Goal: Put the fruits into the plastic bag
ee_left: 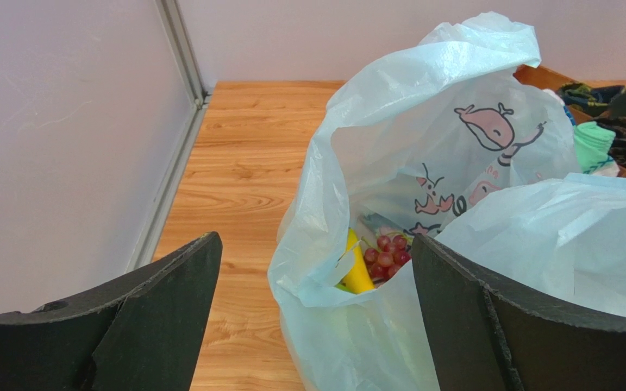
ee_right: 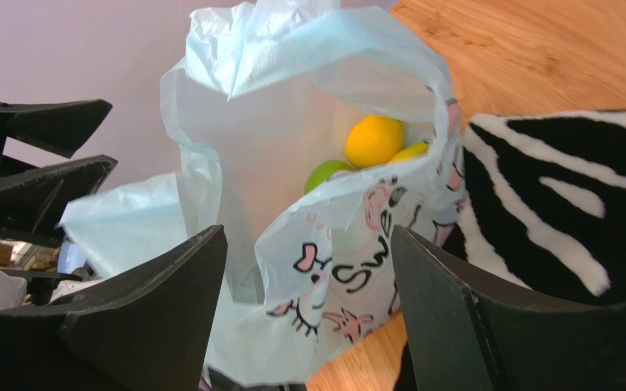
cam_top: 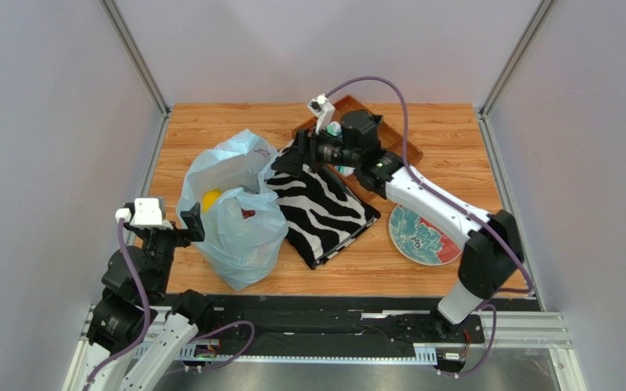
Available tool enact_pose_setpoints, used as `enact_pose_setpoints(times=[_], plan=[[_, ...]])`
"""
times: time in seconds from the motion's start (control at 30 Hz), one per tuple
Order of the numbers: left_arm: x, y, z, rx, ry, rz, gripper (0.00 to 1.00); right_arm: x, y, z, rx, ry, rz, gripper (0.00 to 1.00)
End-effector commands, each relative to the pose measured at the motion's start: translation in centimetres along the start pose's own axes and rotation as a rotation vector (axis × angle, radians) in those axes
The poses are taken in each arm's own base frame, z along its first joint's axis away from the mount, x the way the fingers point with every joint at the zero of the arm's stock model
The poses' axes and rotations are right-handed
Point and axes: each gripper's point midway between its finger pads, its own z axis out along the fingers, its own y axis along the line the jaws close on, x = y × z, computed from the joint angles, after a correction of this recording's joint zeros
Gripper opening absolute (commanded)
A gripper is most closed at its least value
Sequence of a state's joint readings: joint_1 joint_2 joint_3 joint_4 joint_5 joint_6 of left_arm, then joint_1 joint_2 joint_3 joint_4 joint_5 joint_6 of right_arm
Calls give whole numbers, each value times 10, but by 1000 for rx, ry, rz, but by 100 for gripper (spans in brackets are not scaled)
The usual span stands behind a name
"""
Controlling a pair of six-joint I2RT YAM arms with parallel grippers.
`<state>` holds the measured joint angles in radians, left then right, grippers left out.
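Note:
The light-blue plastic bag [cam_top: 230, 216] stands open on the left half of the table. In the left wrist view the bag [ee_left: 422, 163] holds a yellow banana [ee_left: 359, 269] and red-purple grapes [ee_left: 386, 252]. In the right wrist view the bag [ee_right: 292, 106] shows a yellow lemon [ee_right: 373, 140] and a green apple [ee_right: 323, 173] inside. My left gripper [cam_top: 190, 221] is open at the bag's near left side [ee_left: 315, 244]. My right gripper [cam_top: 298, 155] is open at the bag's far right rim [ee_right: 308, 240], with printed bag film between the jaws. The dark green fruit is not visible.
A zebra-striped cloth [cam_top: 324, 204] lies right of the bag, under the right arm. A wooden tray [cam_top: 390, 134] with teal-and-white socks [cam_top: 334, 130] sits at the back. A patterned plate [cam_top: 424, 235] lies at the right front. Grey walls close both sides.

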<state>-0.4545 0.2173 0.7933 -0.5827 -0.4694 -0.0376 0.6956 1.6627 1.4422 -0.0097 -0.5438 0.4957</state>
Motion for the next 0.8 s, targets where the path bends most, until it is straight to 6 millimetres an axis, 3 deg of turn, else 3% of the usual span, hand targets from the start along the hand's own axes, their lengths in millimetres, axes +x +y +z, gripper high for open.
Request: enact_pose_setpoints(times=[0.0,0.07,0.1,0.13,0.2,0.3,0.37,0.5,0.77], plan=[[-19,2,-5,2,-80,-39,95,-48,-25,-60,216,-224,-63,77],[-21,8,-7,-29,-85,-52,95,-34,-53,-89,387,-225,-57,77],[-22,12,-7,-53,-85,-56,95,-36,-77,-106,530,-271,-67,77],[-22,14,-7,-62,-86,-58,95,-23,-96,-119,627,-266,-71,77],[-25,18,-9,-80,-93,-72,96,-24,-112,-154,792,-315,-109,77],[-26,21,-11,-95,-101,-85,96,-11,-125,-192,939,-355,-128,77],[-26,23,-13,-103,-109,-91,96,4,-135,-205,995,-348,-132,77],[-27,27,-16,-115,-118,-99,96,15,-139,-232,1069,-386,-136,77],[-27,27,-17,-114,-115,-99,96,29,-142,-250,1113,-422,-115,77]])
